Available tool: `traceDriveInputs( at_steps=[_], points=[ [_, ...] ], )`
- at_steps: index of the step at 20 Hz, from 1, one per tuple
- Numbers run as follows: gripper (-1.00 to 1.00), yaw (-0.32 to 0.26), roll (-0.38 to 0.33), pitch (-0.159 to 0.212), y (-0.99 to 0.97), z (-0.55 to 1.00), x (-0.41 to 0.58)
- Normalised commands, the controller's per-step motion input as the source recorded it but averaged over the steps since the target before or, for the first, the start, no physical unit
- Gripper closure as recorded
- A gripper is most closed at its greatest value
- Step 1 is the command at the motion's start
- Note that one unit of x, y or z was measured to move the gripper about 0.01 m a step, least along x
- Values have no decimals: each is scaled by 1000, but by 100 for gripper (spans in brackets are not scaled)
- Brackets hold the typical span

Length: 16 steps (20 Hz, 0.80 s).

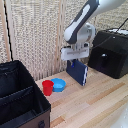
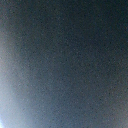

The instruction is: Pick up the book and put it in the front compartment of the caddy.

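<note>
My gripper is shut on the top edge of the book, a thin navy-blue hardcover. The book hangs upright and slightly tilted, its lower corner just above the wooden table. In the wrist view a blurred dark blue surface, the book, fills the whole picture, and the fingers are hidden. The caddy, a large black fabric box, stands at the exterior view's lower left, well apart from the book. A divider crosses its inside. The front compartment is the open section below that divider in the picture.
A red cup and a small round blue bowl sit on the table between the caddy and the book. A glossy black appliance stands at the exterior view's right. A pale slatted wall is behind.
</note>
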Motion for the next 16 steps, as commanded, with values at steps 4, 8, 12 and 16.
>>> traceDriveInputs(
  at_steps=[4,8,12,16],
  points=[
    [100,-204,9,9,0,932,-164],
    [100,-271,30,-33,3,859,-167],
    [100,-278,29,-31,9,824,-141],
    [100,-238,53,-11,102,671,-166]
  ],
)
